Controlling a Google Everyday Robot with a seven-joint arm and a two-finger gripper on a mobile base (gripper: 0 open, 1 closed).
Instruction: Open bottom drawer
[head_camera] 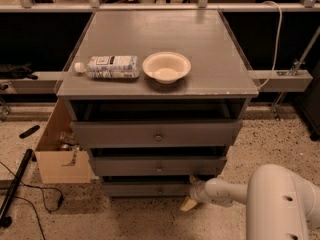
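The bottom drawer (145, 188) is the lowest and narrowest grey front of the cabinet, with a small round knob (160, 189) at its middle. It looks pushed in further than the two fronts above it. My gripper (190, 202) is low by the floor at the drawer's right end, to the right of the knob. The white arm (225, 191) reaches in from the lower right. The middle drawer (157, 166) and top drawer (157, 133) sit above, each with a like knob.
A plastic bottle (106, 66) lies on the grey cabinet top (210, 44) beside a cream bowl (166, 67). An open cardboard box (59, 156) stands against the cabinet's left side. A black pole (14, 186) and cables lie on the speckled floor at left.
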